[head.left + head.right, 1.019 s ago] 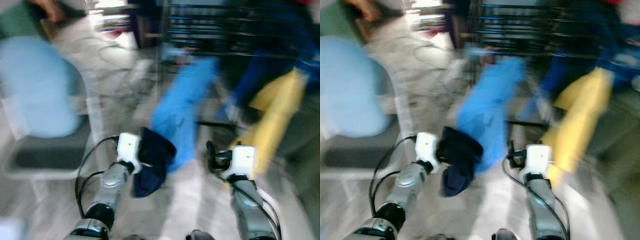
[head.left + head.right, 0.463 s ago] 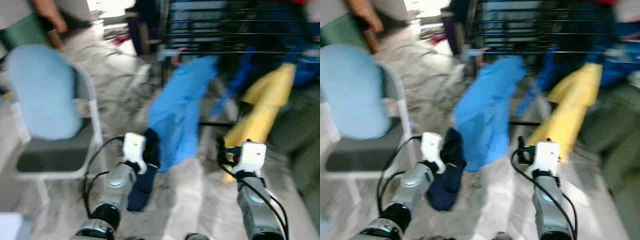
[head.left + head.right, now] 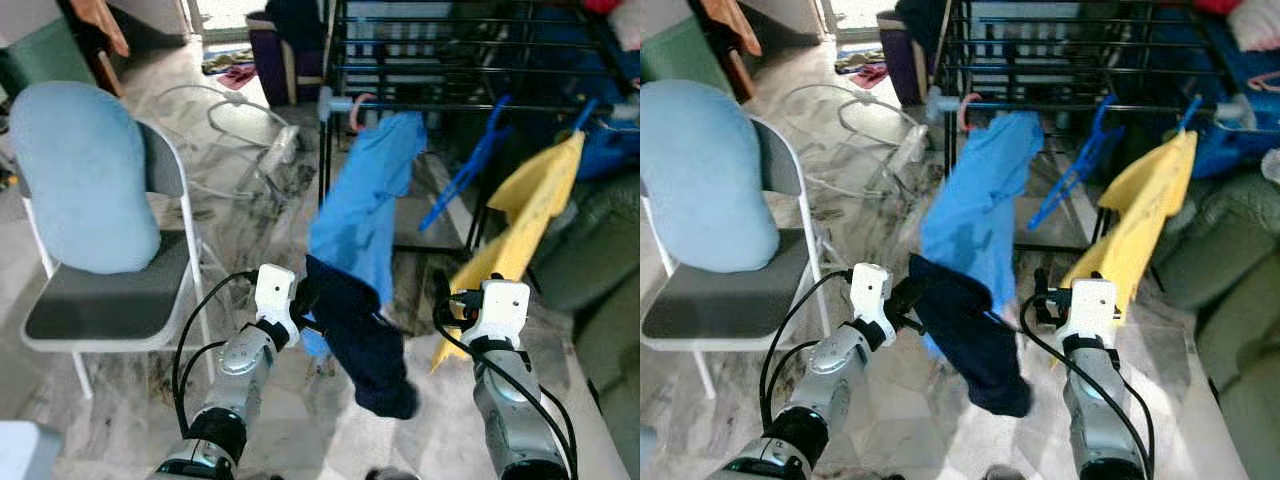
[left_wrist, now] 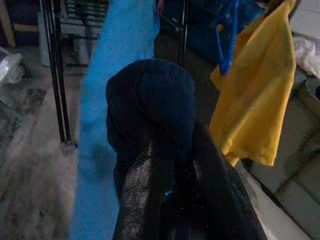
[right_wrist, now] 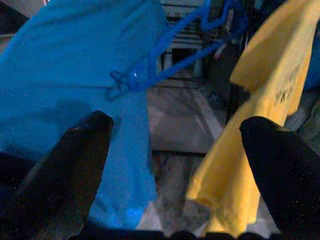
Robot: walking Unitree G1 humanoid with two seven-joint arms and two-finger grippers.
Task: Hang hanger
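Left gripper is pinching a dark navy garment, which is draping down toward 5 o'clock; in the left wrist view the cloth is covering the fingers, and whether a hanger sits inside it cannot be told. Right gripper is holding nothing, its fingers spread wide in the right wrist view.

Step in hand, as judged: carrying the load toward the black drying rack at 12 o'clock. Already hanging on the rack's front rail: a blue shirt, an empty blue hanger and a yellow shirt.

The next move is calling for a raise to rail height, aiming at the bare stretch of rail between the blue shirt and the blue hanger.

Room: a folding chair is standing at 9 o'clock, a white cable is lying on the floor at 11 o'clock, and a green sofa is crowding 3 o'clock. The corridor straight ahead is narrow.
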